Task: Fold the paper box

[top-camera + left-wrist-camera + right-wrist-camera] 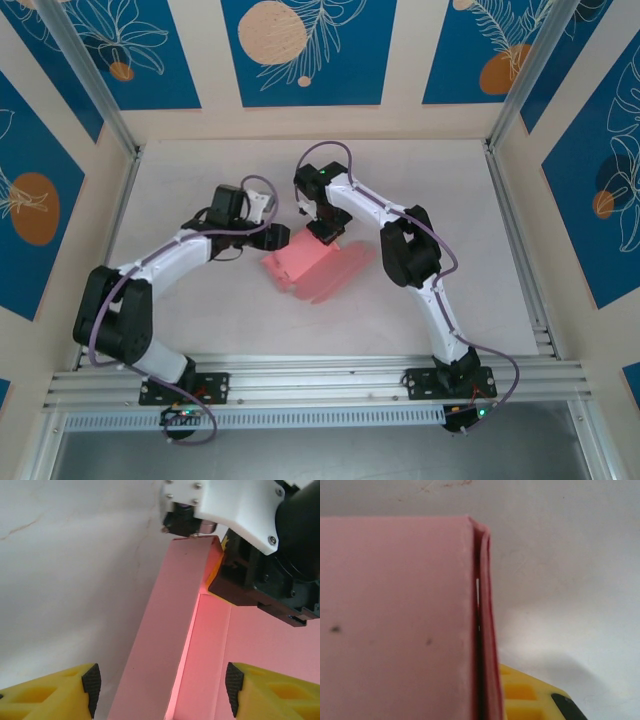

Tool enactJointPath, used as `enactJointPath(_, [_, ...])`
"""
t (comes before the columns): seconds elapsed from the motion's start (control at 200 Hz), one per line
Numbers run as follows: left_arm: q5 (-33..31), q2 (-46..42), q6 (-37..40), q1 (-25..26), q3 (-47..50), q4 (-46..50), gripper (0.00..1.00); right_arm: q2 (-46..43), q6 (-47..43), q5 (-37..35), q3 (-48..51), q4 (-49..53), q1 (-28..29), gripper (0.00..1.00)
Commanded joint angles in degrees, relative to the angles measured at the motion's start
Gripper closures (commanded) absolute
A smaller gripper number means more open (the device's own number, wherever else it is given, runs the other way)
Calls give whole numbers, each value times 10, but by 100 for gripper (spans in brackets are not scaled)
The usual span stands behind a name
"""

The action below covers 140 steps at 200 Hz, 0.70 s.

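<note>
Right gripper clamping far corner edge of salmon-pink thin-card paper box. Left gripper hanging released, jaws straddling raised wall edge. White tabletop lying open around.

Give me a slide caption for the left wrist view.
Open left pincer straddles a raised wall of the paper box while the right pincer pinches its far corner.

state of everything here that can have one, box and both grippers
paper box: partly folded, one side wall turned up, not yet a closed box
left gripper: open, fingers either side of the raised wall
right gripper: shut on the paper box, pinching its far edge
</note>
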<state>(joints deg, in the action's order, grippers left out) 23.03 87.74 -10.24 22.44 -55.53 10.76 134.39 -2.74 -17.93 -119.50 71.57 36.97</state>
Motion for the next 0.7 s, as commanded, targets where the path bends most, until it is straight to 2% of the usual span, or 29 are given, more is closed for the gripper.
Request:
enactJointPath(0.0, [-43, 22, 60, 20, -16, 36, 36, -16, -10, 5, -13, 6, 7, 86])
enactJointPath(0.16, [-61, 33, 59, 21, -18, 32, 44, -36, -10, 8, -10, 2, 11, 62])
enactJointPath(0.245, [-74, 38, 59, 21, -25, 38, 49, -46, -10, 8, -11, -2, 13, 56])
enactJointPath(0.36, [-84, 42, 53, 21, -28, 36, 49, -56, -7, 11, -13, -10, 15, 47])
enactJointPath(0.495, [-84, 47, 43, 21, -33, 30, 54, -64, -6, 20, -26, -11, 17, 40])
enactJointPath(0.695, [-104, 62, 30, 21, -41, 34, 60, -80, 3, -11, -46, 3, 17, 38])
